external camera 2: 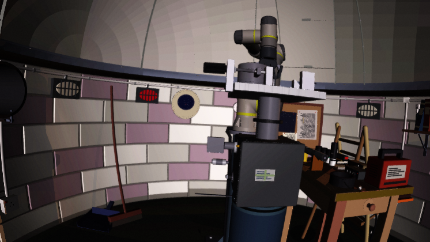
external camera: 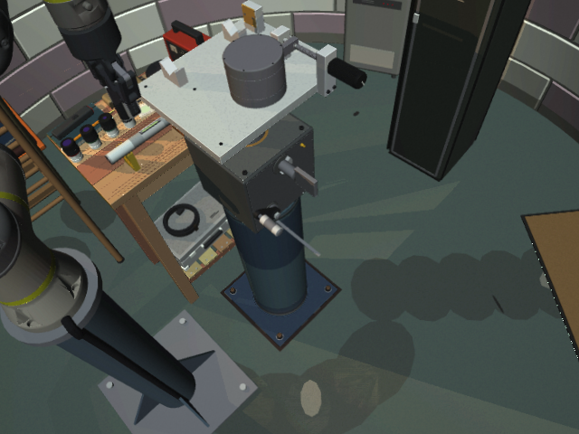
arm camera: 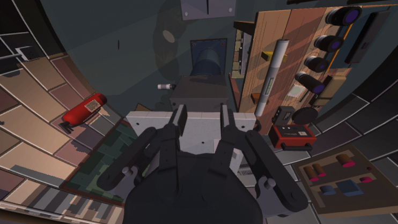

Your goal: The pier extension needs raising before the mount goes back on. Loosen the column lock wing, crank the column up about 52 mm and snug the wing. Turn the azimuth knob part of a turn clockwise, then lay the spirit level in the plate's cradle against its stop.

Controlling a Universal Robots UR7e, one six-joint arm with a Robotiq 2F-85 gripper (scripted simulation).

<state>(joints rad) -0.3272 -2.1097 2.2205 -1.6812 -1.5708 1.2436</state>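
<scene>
The pier's inner column (external camera 2: 267,117) is partly hidden behind the white top plate (external camera: 220,96) and the grey collar box (external camera: 262,170). The spirit level (external camera: 136,140), a pale tube with a green vial, lies on the wooden table (external camera: 135,168) left of the pier. My gripper (external camera: 127,122) hangs high beside the plate's left edge, over the table end near the level; it is open and holds nothing. The lock wing (external camera: 299,175) and the crank handle (external camera: 280,229) stick out of the collar box. The black azimuth knob (external camera: 346,72) sits at the plate's right corner.
The plate's left edge lies right beside my fingers, with white cradle blocks (external camera: 174,71) on it and a grey drum (external camera: 255,70) in its middle. Eyepieces (external camera: 89,133) stand on the table, a red case (external camera: 182,37) at its far end. A dark cabinet (external camera: 449,79) stands at right.
</scene>
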